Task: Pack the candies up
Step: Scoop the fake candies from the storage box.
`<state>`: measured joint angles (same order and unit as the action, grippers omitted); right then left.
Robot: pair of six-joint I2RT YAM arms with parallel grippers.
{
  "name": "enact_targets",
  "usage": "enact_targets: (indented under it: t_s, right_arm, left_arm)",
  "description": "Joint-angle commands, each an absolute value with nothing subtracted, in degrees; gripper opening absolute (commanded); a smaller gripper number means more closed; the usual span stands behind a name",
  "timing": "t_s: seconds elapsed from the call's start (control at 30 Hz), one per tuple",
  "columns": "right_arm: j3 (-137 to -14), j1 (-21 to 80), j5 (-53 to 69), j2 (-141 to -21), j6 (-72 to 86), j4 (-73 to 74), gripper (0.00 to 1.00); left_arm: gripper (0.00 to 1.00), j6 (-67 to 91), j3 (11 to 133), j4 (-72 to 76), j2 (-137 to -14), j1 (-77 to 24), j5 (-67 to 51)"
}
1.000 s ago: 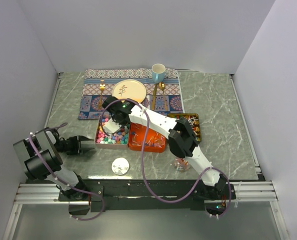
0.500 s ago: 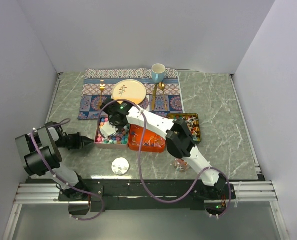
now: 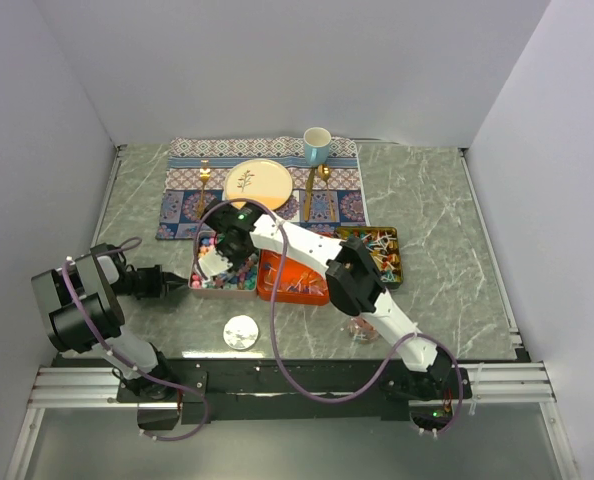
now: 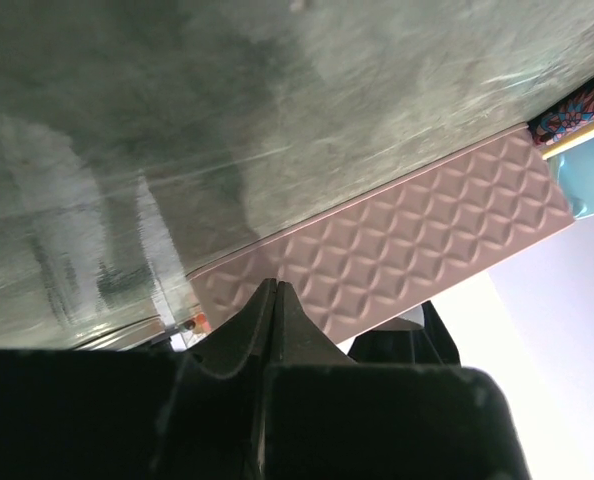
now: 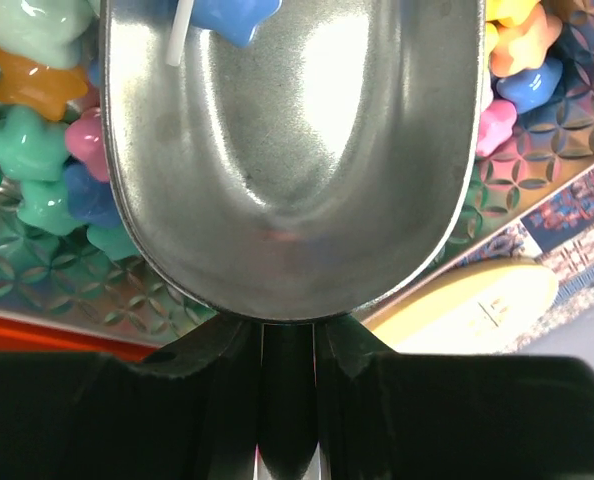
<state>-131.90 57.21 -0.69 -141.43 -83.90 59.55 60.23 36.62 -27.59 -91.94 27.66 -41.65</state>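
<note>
Candies flank scoop in rt tool.

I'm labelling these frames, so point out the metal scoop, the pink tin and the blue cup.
metal scoop (image 5: 297,150): right wrist view, middle of its bowl.
pink tin (image 4: 407,250): left wrist view, its embossed side wall.
blue cup (image 3: 316,152): top view, its outer wall.

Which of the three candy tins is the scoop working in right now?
The leftmost tin, pink-sided, holding pastel star candies; the right gripper holds a metal scoop in it, not the orange tin or dark tin.
</note>
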Motion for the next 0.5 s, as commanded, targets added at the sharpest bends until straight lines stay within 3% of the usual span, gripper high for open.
enact_targets:
  t_s: [0.0,0.47]
  right_arm:
    - [-129.8,56.4,7.7,-145.3,-85.7,66.7,0.00]
    - [-127.0,50.7,19.5,-141.2,-81.3,61.0,0.00]
  left_arm:
    - [0.01,63.1,34.7,-29.7,-94.1,26.9,-42.6]
    - [0.01,57.8,39.1,-31.7,-95.0,30.3,-41.8]
